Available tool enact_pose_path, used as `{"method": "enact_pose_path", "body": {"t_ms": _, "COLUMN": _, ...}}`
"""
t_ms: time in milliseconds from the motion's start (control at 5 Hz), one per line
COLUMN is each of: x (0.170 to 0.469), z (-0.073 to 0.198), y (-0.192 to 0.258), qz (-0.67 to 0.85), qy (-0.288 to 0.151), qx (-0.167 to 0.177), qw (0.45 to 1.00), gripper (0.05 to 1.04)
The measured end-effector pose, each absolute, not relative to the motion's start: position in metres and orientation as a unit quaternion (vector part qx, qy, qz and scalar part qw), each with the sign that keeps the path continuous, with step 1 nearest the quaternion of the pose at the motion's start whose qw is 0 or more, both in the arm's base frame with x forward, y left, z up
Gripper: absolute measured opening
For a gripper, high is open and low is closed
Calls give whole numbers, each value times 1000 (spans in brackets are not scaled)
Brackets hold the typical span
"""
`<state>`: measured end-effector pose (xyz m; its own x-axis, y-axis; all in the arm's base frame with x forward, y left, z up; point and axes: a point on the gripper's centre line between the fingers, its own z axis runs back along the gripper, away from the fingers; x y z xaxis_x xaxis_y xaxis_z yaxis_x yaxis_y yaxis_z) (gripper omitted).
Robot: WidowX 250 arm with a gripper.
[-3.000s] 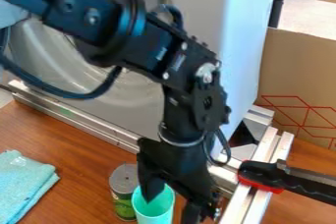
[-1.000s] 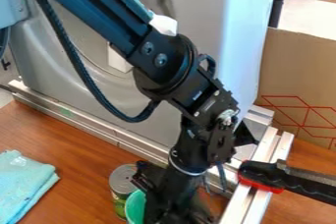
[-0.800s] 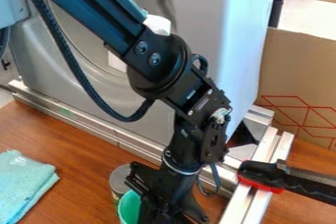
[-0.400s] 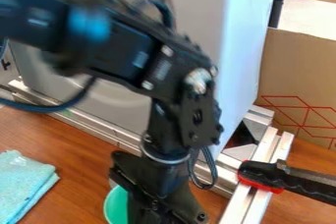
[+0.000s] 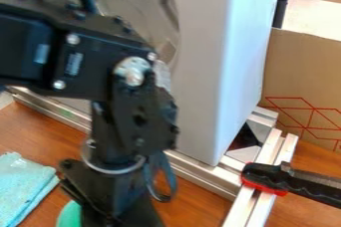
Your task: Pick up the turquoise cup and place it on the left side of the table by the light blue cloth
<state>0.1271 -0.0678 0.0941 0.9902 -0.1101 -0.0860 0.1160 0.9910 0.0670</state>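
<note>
The green cup is at the bottom edge of the frame, left of the middle. It has a plain colour, a bright green which goes a little to blue, and its visible outline is rounded. The black gripper covers its right part, and the frame cuts its lower part. The jaws are clamped on the cup. To the left, on the brown wooden desk, lies a light turquoise cloth, folded, with a soft and slightly wrinkled surface.
</note>
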Motion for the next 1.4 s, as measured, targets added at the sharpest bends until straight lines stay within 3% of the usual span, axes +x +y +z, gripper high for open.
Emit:
{"method": "enact_pose_path", "body": {"t_ms": 400, "x": 150, "z": 100, "y": -15, "qz": -32, "qy": 4, "qx": 56, "qw": 998, "gripper": 95}}
{"method": "enact_pose_path", "body": {"t_ms": 800, "x": 139, "z": 90, "y": 41, "qz": 21, "qy": 24, "qx": 52, "qw": 998, "gripper": 95}}
{"method": "enact_pose_path", "body": {"t_ms": 1200, "x": 144, "z": 25, "y": 49, "qz": 11, "qy": 107, "qx": -13, "qw": 994, "gripper": 95}}
{"method": "enact_pose_path", "body": {"t_ms": 1400, "x": 159, "z": 20, "y": 35, "qz": -23, "qy": 96, "qx": -16, "qw": 995, "gripper": 95}}
